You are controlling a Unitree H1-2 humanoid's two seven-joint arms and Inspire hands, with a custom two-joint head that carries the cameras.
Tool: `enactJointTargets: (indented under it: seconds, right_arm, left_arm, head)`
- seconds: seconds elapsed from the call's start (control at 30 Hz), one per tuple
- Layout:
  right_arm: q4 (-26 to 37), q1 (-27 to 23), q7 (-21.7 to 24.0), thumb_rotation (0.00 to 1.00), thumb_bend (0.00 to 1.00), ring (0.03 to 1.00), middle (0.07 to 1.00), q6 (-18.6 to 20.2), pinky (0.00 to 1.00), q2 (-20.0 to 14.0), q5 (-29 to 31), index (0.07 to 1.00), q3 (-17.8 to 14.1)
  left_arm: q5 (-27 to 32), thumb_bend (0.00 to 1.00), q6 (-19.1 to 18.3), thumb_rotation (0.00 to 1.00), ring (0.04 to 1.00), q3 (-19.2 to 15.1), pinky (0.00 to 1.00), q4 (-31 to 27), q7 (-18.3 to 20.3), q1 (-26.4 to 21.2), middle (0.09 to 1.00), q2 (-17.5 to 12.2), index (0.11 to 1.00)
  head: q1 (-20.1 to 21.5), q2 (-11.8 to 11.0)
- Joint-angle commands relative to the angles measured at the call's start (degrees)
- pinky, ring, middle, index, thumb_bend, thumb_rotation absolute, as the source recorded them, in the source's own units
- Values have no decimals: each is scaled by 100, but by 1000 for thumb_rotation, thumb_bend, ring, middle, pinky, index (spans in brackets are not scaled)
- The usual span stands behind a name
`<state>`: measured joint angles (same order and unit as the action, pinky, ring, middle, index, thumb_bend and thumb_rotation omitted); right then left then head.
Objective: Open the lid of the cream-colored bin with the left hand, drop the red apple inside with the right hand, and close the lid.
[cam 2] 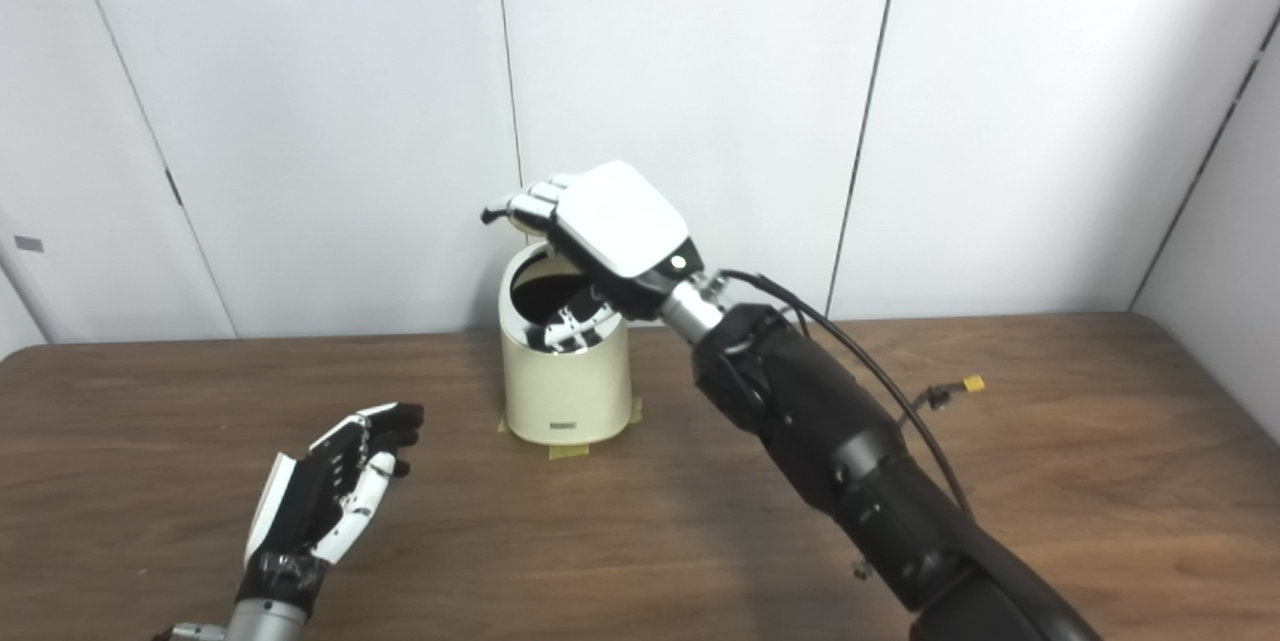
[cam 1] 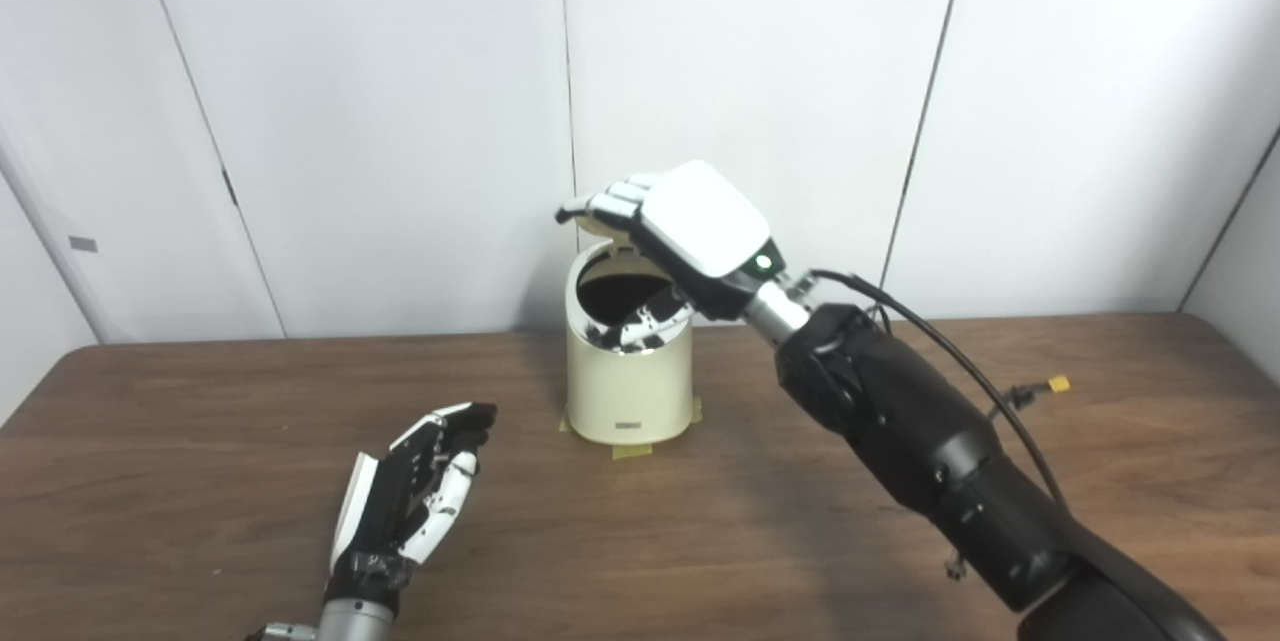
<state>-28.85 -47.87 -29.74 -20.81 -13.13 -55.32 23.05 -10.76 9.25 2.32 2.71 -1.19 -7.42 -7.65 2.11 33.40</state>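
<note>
The cream-colored bin (cam 1: 628, 383) stands at the middle back of the brown table with its dark opening uncovered. Its lid (cam 1: 597, 252) is tipped up at the back rim, mostly hidden behind my right hand. My right hand (cam 1: 690, 221) hovers just over the opening, fingers partly curled, thumb hanging across the dark mouth, holding nothing I can see. My left hand (cam 1: 420, 491) is partly closed and empty, low over the table front left of the bin, well apart from it. No red apple is in view.
Yellow tape (cam 1: 632, 451) marks the bin's base on the table (cam 1: 200, 441). A black cable with a yellow connector (cam 1: 1056, 385) hangs off my right forearm. White wall panels stand close behind the bin.
</note>
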Motion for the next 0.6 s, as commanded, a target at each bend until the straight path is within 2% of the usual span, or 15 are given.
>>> enactJointTargets:
  seconds: [0.0, 0.07, 0.2, 0.23, 0.27, 0.3, 0.33, 0.37, 0.43, 0.47, 0.5, 0.57]
  right_arm:
    - [406, 57, -336, 184, 547, 334, 407, -152, 302, 57, 370, 481, -263]
    - [756, 371, -378, 165, 522, 273, 344, -289, 248, 158, 752, 472, -487]
    - [1322, 903, -188, 153, 512, 247, 311, -537, 202, 286, 1522, 469, -833]
    - [1543, 1106, 58, 152, 510, 258, 320, -519, 215, 276, 1874, 469, -909]
    - [1697, 1245, 245, 67, 515, 313, 423, -499, 267, 271, 2124, 464, -964]
    - [1836, 1375, 449, 38, 517, 332, 458, -474, 284, 268, 2368, 462, -1019]
    - [2085, 1594, 832, 24, 517, 362, 479, -292, 314, 237, 2797, 461, -1059]
    - [2306, 1790, 1143, 111, 504, 472, 551, -120, 391, 194, 3079, 479, -1083]
    - [2643, 2103, 1619, 159, 496, 578, 632, 150, 476, 139, 3454, 492, -1142]
    - [2767, 2250, 1784, 461, 532, 667, 709, 243, 561, 116, 3558, 644, -1174]
    - [2851, 2347, 1913, 588, 558, 718, 758, 310, 609, 111, 3632, 719, -1210]
    - [2903, 2558, 2156, 727, 600, 802, 838, 303, 697, 62, 3810, 822, -1265]
  left_arm:
    - [-14, 178, 153, 610, 753, 34, 641, 26, -29, -51, 762, 65, 732]
    - [-23, 181, 149, 609, 752, 30, 639, 33, -36, -54, 761, 63, 732]
    - [-1, 185, 144, 610, 755, 19, 638, 57, -27, -67, 763, 57, 734]
    - [-3, 189, 148, 612, 755, 18, 637, 61, -27, -70, 763, 53, 735]
    - [-4, 193, 152, 616, 755, 17, 637, 65, -28, -72, 762, 50, 734]
    - [0, 195, 158, 618, 755, 15, 636, 70, -28, -73, 762, 49, 734]
    - [4, 197, 168, 620, 755, 12, 636, 77, -30, -75, 762, 48, 733]
    - [-5, 193, 179, 620, 754, 12, 634, 84, -37, -78, 760, 45, 732]
    - [-21, 192, 182, 621, 753, 12, 631, 89, -45, -80, 760, 41, 731]
    - [-20, 193, 193, 624, 756, 12, 635, 99, -46, -83, 763, 38, 733]
    - [-17, 192, 201, 627, 756, 11, 636, 108, -46, -86, 764, 36, 733]
    - [-27, 187, 245, 628, 755, 10, 637, 128, -58, -92, 764, 32, 733]
  head:
    - [5, -1]
    - [7, 0]
    - [25, -6]
    - [27, -10]
    - [28, -11]
    - [28, -17]
    - [32, -17]
    - [34, -15]
    - [31, -17]
    - [24, -18]
    - [26, -16]
    - [27, -21]
